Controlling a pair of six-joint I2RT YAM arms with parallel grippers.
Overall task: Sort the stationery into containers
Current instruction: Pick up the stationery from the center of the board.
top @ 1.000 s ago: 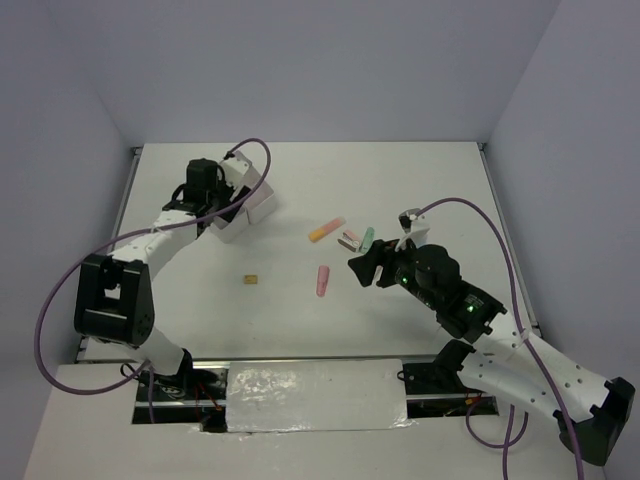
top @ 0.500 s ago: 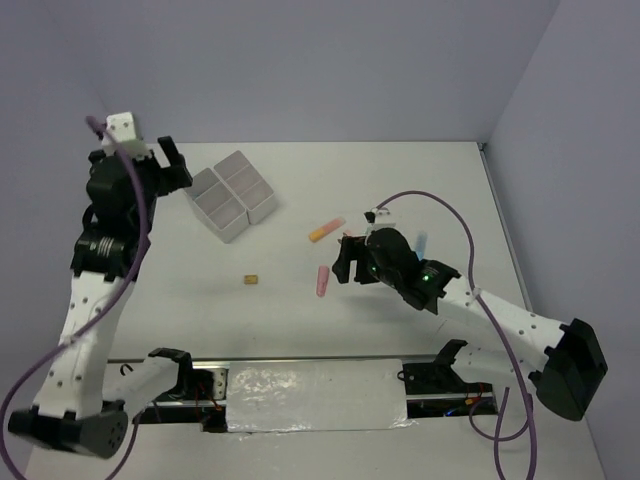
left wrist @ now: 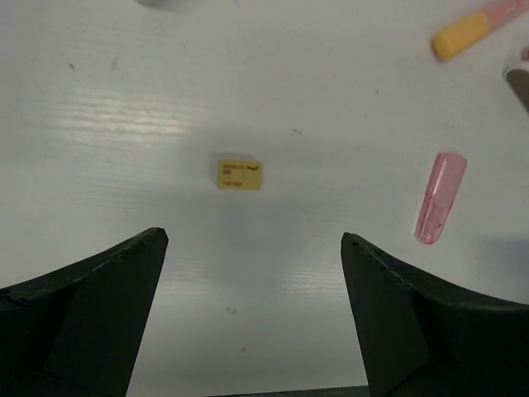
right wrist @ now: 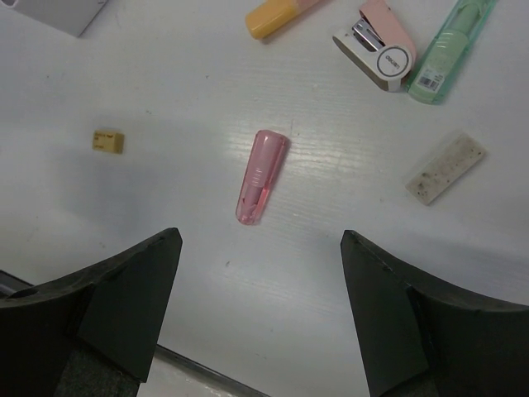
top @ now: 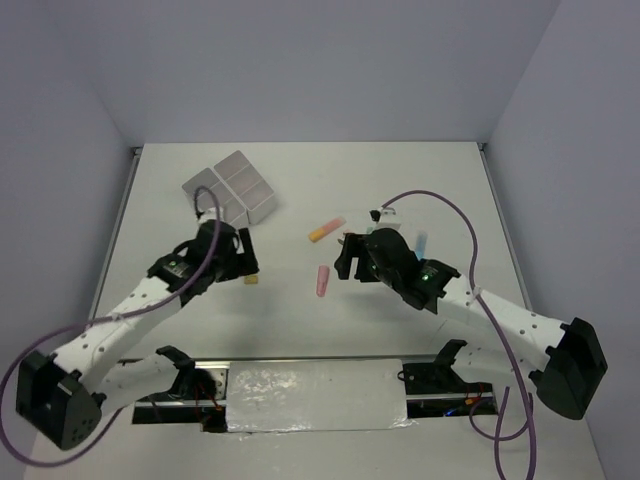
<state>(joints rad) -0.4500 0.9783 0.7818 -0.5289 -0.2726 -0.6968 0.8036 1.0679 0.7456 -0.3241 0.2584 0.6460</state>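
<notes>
The white three-compartment containers (top: 232, 187) stand at the far left. A tan eraser (top: 251, 280) lies on the table; my left gripper (top: 243, 258) hovers open and empty just behind it, and the eraser (left wrist: 240, 174) sits ahead of the open gripper (left wrist: 252, 240). A pink marker (top: 322, 281) lies mid-table, also in the left wrist view (left wrist: 440, 197). My right gripper (top: 345, 262) is open and empty beside it; the pink marker (right wrist: 262, 175) lies ahead of that gripper (right wrist: 260, 236). An orange marker (right wrist: 277, 16), a green marker (right wrist: 450, 50) and a grey eraser (right wrist: 445, 168) lie beyond.
A small pink and white stapler-like item (right wrist: 378, 44) lies next to the green marker. A light blue marker (top: 421, 242) shows behind the right arm. A corner of the containers (right wrist: 58, 12) shows at the top left of the right wrist view.
My left arm left the containers, swung up and came down over the tan eraser. My right gripper moved down toward the pink marker, then held nearly still.
</notes>
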